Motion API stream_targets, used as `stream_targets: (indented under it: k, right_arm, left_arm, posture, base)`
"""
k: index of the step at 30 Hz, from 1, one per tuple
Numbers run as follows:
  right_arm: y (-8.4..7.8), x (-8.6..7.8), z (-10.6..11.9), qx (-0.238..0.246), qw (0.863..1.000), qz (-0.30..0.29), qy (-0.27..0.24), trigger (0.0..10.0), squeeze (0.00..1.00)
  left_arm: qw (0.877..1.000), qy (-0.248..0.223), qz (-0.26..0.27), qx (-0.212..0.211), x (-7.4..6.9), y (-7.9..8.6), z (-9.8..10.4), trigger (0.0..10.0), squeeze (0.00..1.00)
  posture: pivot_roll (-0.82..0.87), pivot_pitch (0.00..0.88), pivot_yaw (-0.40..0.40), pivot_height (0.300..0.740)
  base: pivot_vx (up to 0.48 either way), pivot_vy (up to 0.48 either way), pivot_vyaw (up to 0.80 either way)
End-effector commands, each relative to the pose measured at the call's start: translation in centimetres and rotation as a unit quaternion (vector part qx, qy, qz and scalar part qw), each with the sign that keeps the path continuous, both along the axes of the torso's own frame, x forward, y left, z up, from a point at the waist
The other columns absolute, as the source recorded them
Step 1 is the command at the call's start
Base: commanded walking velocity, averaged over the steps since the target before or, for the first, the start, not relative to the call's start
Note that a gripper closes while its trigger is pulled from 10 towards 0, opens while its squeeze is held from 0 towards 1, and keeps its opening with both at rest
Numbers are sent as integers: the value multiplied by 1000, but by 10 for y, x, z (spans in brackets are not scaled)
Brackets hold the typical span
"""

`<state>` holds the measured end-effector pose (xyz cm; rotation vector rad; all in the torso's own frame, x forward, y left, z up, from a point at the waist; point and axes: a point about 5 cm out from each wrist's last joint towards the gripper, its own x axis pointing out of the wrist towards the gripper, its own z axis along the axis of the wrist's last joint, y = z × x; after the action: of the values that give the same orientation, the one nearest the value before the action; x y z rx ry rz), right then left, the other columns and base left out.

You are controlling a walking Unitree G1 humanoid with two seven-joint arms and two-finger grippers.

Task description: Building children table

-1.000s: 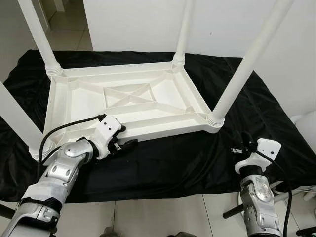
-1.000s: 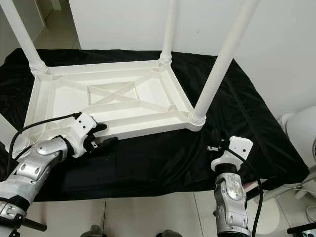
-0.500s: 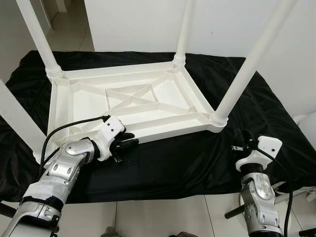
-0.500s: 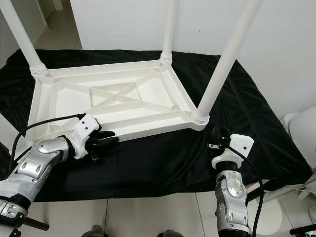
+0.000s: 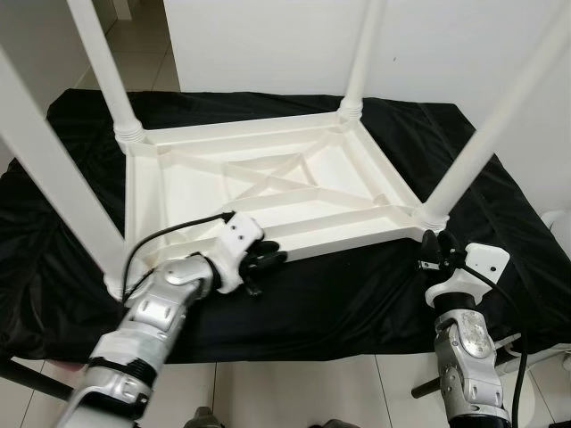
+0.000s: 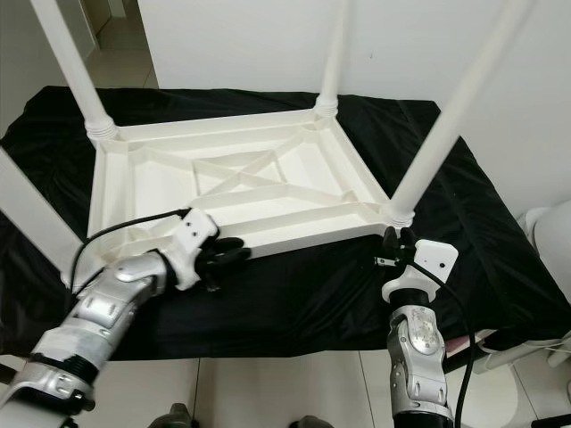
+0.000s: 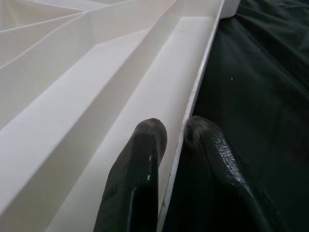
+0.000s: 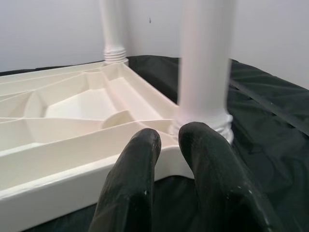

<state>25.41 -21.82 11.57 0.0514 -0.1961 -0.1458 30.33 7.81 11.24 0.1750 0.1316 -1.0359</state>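
The white table (image 5: 268,192) lies upside down on a black cloth (image 5: 357,294), its four legs pointing up. The left end effector (image 5: 263,265) pinches the table's near rim, one finger (image 7: 140,164) inside and one outside. The right end effector (image 6: 395,242), fingers nearly pressed together, sits just beside the near right leg (image 6: 446,125), gripping nothing.

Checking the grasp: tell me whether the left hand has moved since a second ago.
Yes. The left hand moved sideways at the table's near rim; its fingers now straddle that rim.
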Motion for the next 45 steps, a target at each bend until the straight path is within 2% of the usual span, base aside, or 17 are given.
stream_targets:
  k: [1, 2, 3, 4, 5, 12, 13, 16, 19, 20, 21, 26, 29, 31, 34, 36, 45]
  right_arm:
    - [0, 1, -1, 0, 1000, -4, 6, 10000, 0]
    - [0, 1, -1, 0, 1000, -4, 6, 10000, 0]
    - [0, 1, -1, 0, 1000, -4, 5, 10000, 0]
    - [0, 1, -1, 0, 1000, -4, 5, 10000, 0]
    - [0, 1, 0, -1, 1000, -5, 5, 10000, 0]
    - [0, -2, -2, -2, 1000, -4, 8, 10000, 0]
    - [1, -3, -3, -2, 1000, -4, 9, 10000, 0]
    - [3, -3, -3, -2, 1000, 0, 11, 10000, 0]
    - [5, -2, -4, -4, 1000, 3, 12, 10000, 0]
    - [5, -1, -4, -4, 1000, 5, 13, 10000, 0]
    - [5, 0, -4, -5, 1000, 7, 13, 10000, 0]
    - [6, 1, -5, -6, 1000, 11, 15, 10000, 0]
    - [9, 4, -6, -7, 1000, 19, 16, 10000, 0]
    - [9, 4, -6, -7, 1000, 19, 16, 10000, 0]
    - [11, 6, -7, -5, 1000, 25, 19, 10000, 0]
    - [13, 9, -9, -3, 999, 32, 22, 10000, 0]
    - [23, 20, -14, -1, 998, 56, 30, 10000, 0]
  left_arm:
    - [999, -29, -31, -8, 1, -18, 11, 1412, 0]
    - [999, -30, -31, -10, 1, -20, 12, 2706, 0]
    - [999, -35, -26, -8, 2, -20, 13, 8549, 0]
    - [999, -35, -26, -8, 2, -20, 13, 8549, 0]
    - [999, -39, -22, -4, 2, -21, 13, 10000, 0]
    - [999, -30, -28, -19, -2, -15, 14, 10000, 0]
    - [999, -19, -38, -34, -4, -13, 16, 10000, 1000]
    - [997, -19, -50, -49, -11, -7, 21, 10000, 1000]
    - [997, -60, -38, -35, -18, 2, 26, 10000, 1000]
    - [995, -81, -25, -47, -21, 6, 29, 10000, 627]
    - [994, -94, -19, -48, -26, 11, 30, 10000, 0]
    - [992, -110, -19, -61, -38, 22, 33, 10000, 0]
    - [988, -138, 24, -72, -51, 42, 38, 10000, 0]
    - [988, -138, 24, -72, -51, 42, 38, 10000, 0]
    - [989, -126, 21, -75, -64, 60, 37, 10000, 0]
    - [994, -98, 2, -48, -80, 79, 27, 10000, 0]
    - [993, -94, 64, -19, -94, 124, 26, 10000, 0]
  posture:
    - [0, 2, -23, 740]
    - [-3, 2, -21, 740]
    - [-4, 3, -21, 740]
    - [-4, 3, -21, 740]
    - [-6, 5, -20, 740]
    - [-4, 12, -19, 740]
    - [-3, 12, -20, 740]
    - [0, 16, -22, 740]
    - [10, 17, -26, 740]
    - [14, 18, -29, 740]
    - [20, 18, -31, 740]
    - [33, 20, -34, 740]
    - [57, 23, -42, 740]
    - [57, 23, -42, 740]
    - [79, 24, -51, 740]
    - [108, 27, -62, 740]
    - [174, 34, -73, 740]
  base:
    - [0, 0, 0]
    - [0, 0, 0]
    - [0, 0, 0]
    - [0, 0, 0]
    - [0, 0, 0]
    - [0, 0, 0]
    - [0, 0, 0]
    - [0, 0, 0]
    - [0, 0, 0]
    - [0, 0, 0]
    - [0, 0, 0]
    - [0, 0, 0]
    - [0, 0, 0]
    - [0, 0, 0]
    - [0, 0, 0]
    - [0, 0, 0]
    - [0, 0, 0]
